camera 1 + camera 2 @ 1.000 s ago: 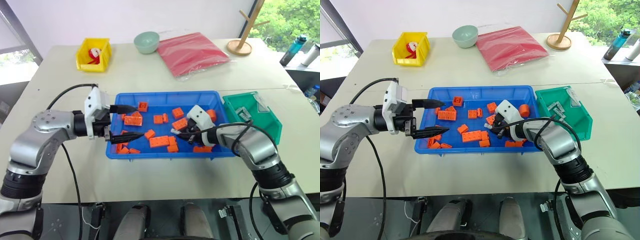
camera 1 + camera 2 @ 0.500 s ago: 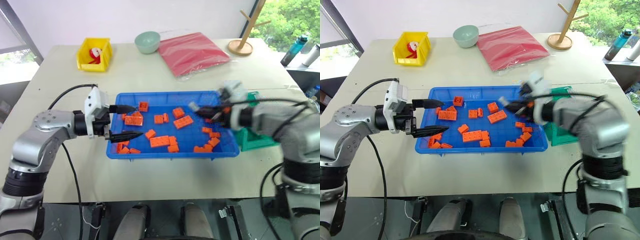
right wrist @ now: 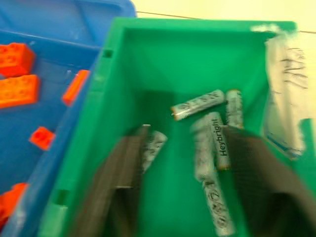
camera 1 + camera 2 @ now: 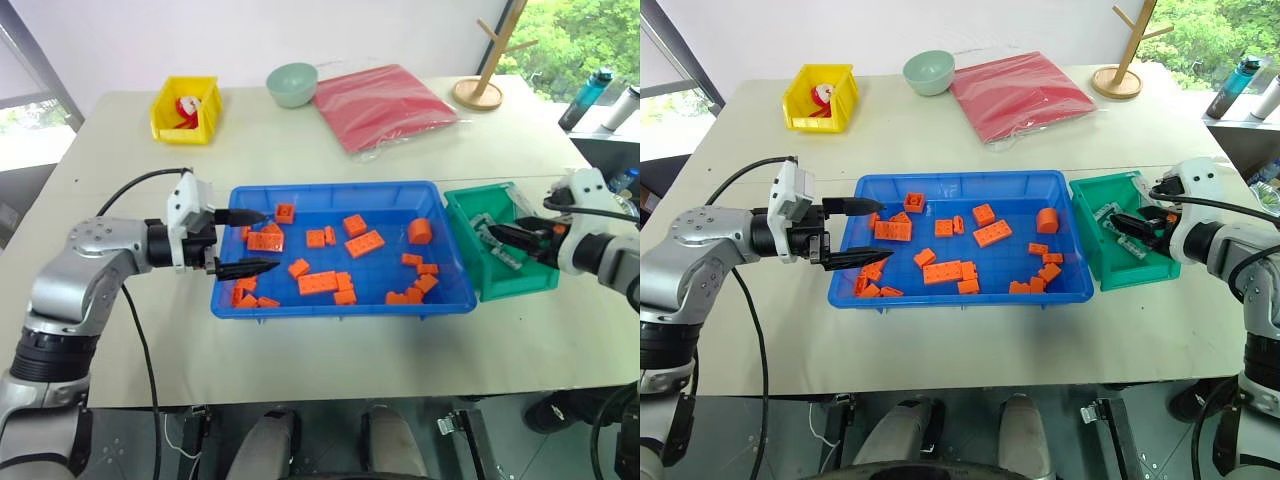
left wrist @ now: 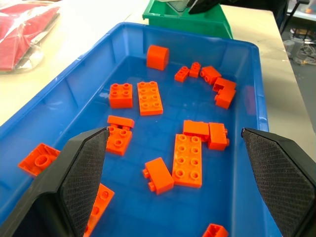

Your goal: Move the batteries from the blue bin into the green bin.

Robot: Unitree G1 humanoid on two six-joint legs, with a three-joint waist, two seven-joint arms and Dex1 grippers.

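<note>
On the table (image 4: 330, 150), the blue bin (image 4: 330, 192) holds orange bricks (image 4: 318, 283). Just right of it stands the green bin (image 4: 535, 275), the batteries (image 3: 211, 153) lying inside. Left tool (image 4: 243, 241) hovers spread over the blue bin's left end; right tool (image 4: 508, 236) hangs spread over the green bin.

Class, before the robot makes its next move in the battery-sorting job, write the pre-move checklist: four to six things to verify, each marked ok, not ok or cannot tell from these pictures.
1. Right end effector open over the green bin: ok, fingers apart, nothing between them.
2. Batteries lying in the green bin: ok, several on its floor.
3. No batteries left in the blue bin: ok; orange bricks are all that shows.
4. Left end effector open and empty: ok, at the blue bin's left end.
5. Green bin beside the blue bin, upright: ok.
</note>
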